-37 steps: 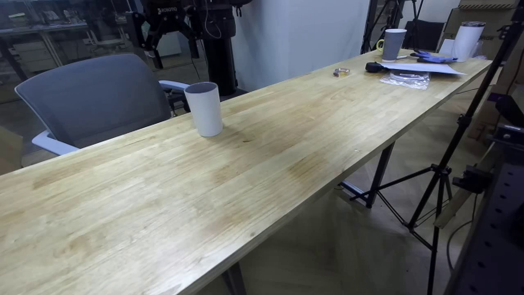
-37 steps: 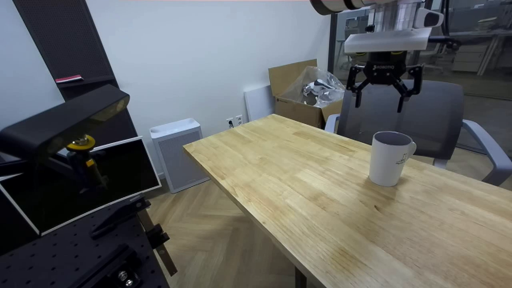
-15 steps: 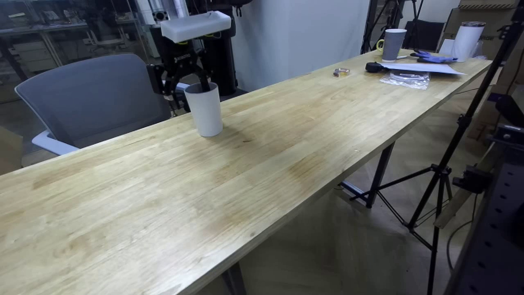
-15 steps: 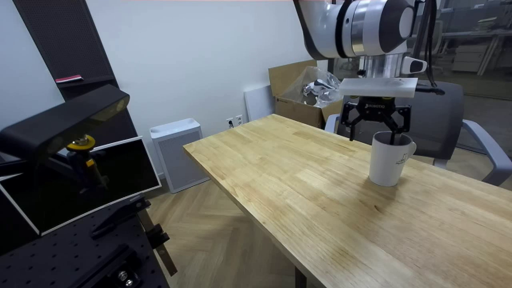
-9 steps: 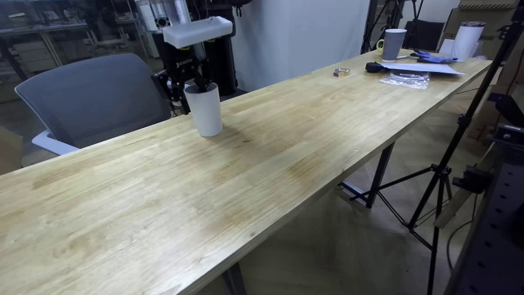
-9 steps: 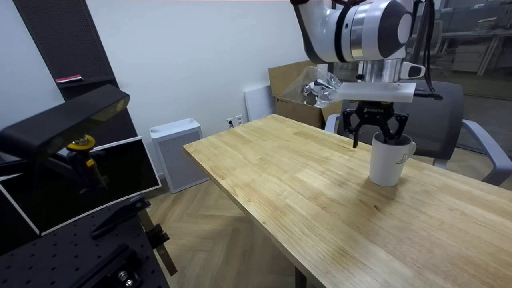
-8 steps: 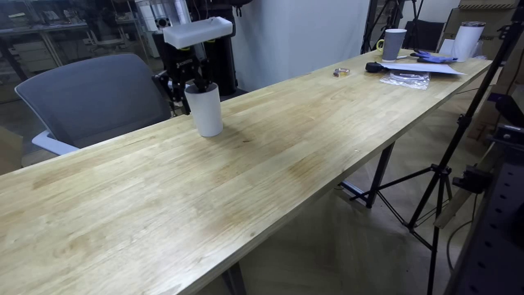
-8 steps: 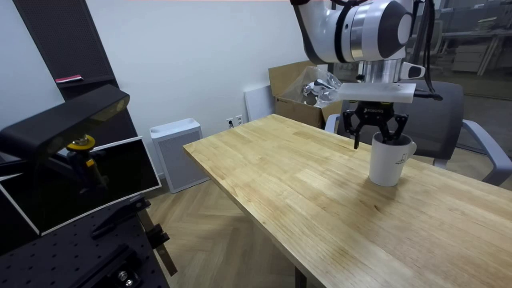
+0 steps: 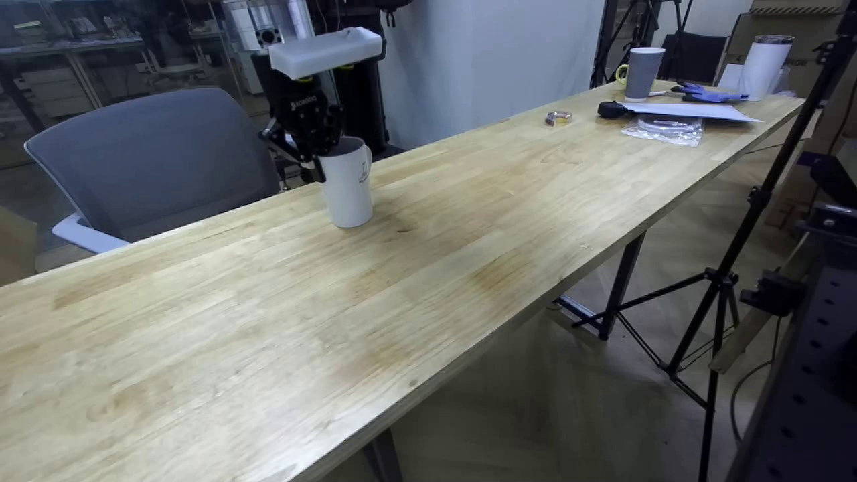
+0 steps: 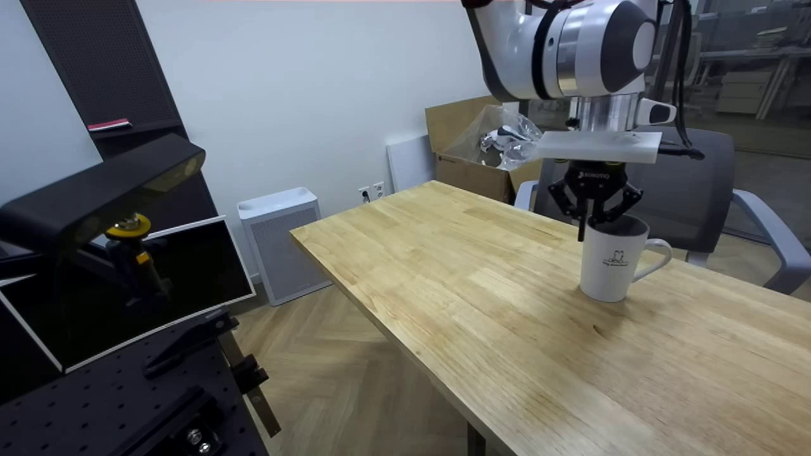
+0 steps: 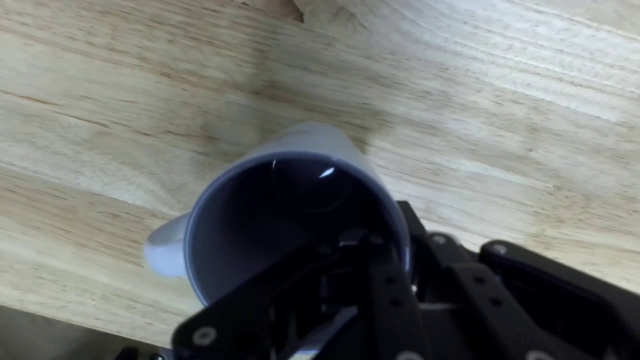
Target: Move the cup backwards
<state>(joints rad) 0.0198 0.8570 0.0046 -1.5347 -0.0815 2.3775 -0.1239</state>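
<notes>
The tabletop (image 9: 268,335) is long, pale wood, with a dark fleck (image 9: 403,231) near the cup (image 9: 349,191), which stands close to a long edge. Well apart, toward the far end in an exterior view, lie a small ring (image 9: 566,117), a clear bag (image 9: 669,137), a sheet (image 9: 696,111) overlapping it and a blue glove (image 9: 713,96); a grey cup (image 9: 644,77) and a white tumbler (image 9: 765,70) stand there.
</notes>
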